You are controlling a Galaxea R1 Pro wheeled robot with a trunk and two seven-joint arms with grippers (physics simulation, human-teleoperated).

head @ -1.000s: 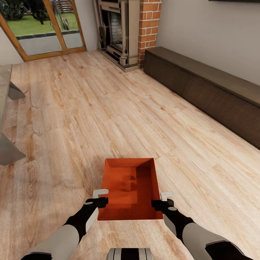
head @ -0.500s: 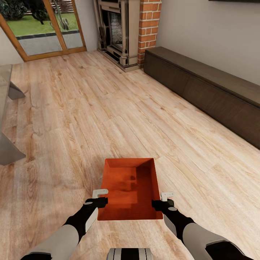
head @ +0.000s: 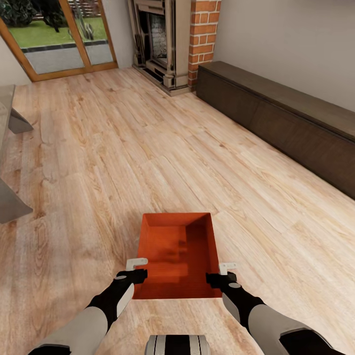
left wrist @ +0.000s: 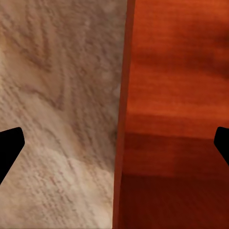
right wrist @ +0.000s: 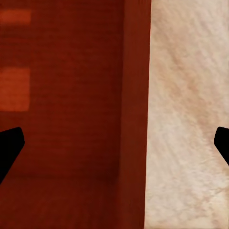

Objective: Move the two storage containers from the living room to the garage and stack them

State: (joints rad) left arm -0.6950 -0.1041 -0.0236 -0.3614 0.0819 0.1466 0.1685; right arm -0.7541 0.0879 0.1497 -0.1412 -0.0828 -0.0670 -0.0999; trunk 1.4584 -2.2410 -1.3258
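One red-orange open-topped storage container (head: 177, 254) sits low in front of me over the living room's light wood plank floor (head: 148, 148). My left gripper (head: 133, 270) straddles its left wall near the near corner. In the left wrist view the container wall (left wrist: 121, 119) runs between widely spread fingers (left wrist: 9, 148), so the left gripper (left wrist: 114, 145) is open. My right gripper (head: 224, 273) straddles the right wall (right wrist: 136, 95) in the same way, and it (right wrist: 114, 145) is open too. The other container is out of view.
A long dark low cabinet (head: 286, 113) lines the right wall. The brick fireplace (head: 172, 44) stands at the back, with a wood-framed glass door (head: 59, 39) to its left. A grey table's edge (head: 10, 162) juts in at the left.
The whole picture has slid slightly up, so the camera moved. Both grippers and the container keep their places relative to each other.
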